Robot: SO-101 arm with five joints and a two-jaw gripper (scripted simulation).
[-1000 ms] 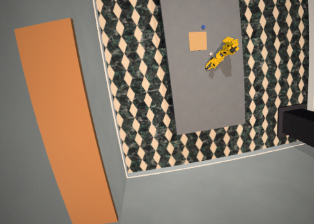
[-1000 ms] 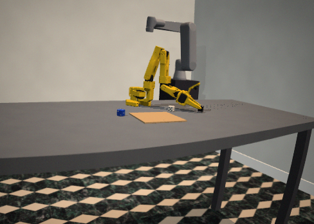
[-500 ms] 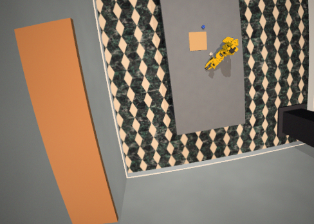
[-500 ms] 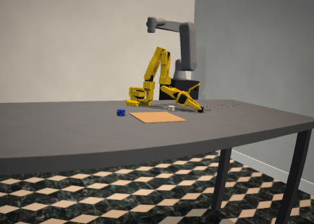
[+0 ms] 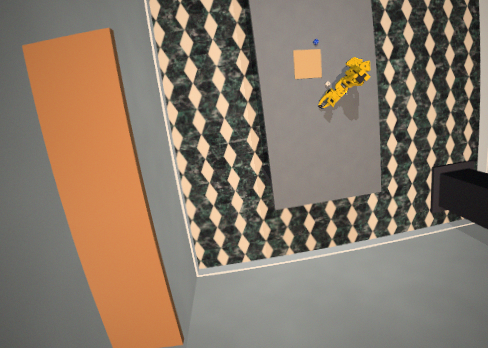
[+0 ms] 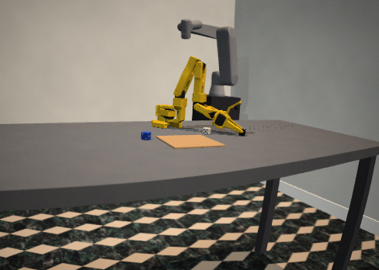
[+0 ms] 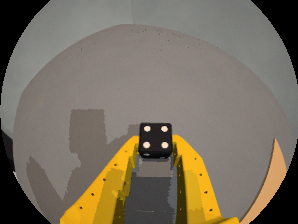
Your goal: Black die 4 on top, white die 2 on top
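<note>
My gripper [image 7: 156, 152] is shut on the black die [image 7: 156, 139], whose face toward the wrist camera shows four pips. In the exterior view the gripper tip [image 6: 241, 133] is down at the table surface, right of the orange mat [image 6: 189, 141], and off the mat. The white die [image 6: 206, 130] lies on the table just behind the mat's far right edge, beside the arm. The blue die [image 6: 146, 135] lies on the table left of the mat. From above, the mat [image 5: 307, 64], blue die [image 5: 316, 42], white die [image 5: 328, 84] and gripper tip [image 5: 321, 105] are all apart.
The arm's yellow base [image 6: 168, 117] stands behind the mat. A grey robot arm rises behind the table. The table's right edge is some way beyond the gripper.
</note>
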